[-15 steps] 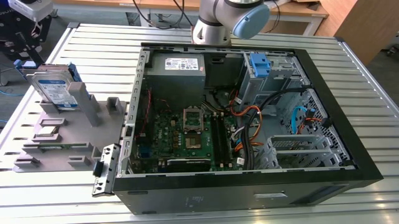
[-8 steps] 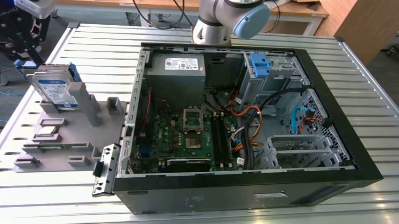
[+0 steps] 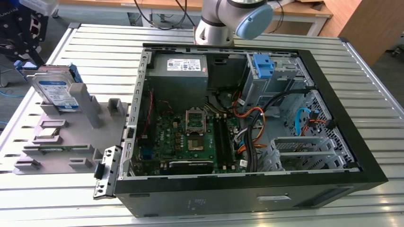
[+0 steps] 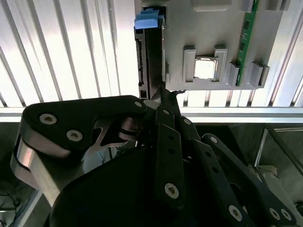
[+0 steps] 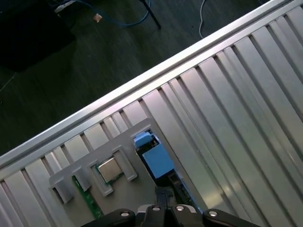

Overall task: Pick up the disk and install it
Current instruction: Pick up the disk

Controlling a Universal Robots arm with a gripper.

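The disk (image 3: pixel 56 90) is a silver drive with a white-and-blue label in a blue carrier. It stands on edge in a grey holder (image 3: pixel 69 142) on the table at the exterior view's left. In the second wrist view the disk (image 4: pixel 144 56) appears edge-on with its blue tab, and the first wrist view shows its blue carrier (image 5: pixel 158 161). My gripper (image 3: pixel 25 45) hangs a little above and behind the disk, apart from it. Its fingertips (image 4: pixel 164 97) meet with nothing between them, and the gripper (image 5: pixel 163 196) points down at the disk's end.
The open computer case (image 3: pixel 353 109) lies at the exterior view's right, with a blue bracket (image 3: pixel 262 64) in its drive bay and a grey power supply (image 3: pixel 186 66). The holder (image 4: pixel 213 28) also carries a processor chip (image 4: pixel 205 68) and a green memory stick (image 4: pixel 247 42). The table edge (image 5: pixel 118 90) runs close by.
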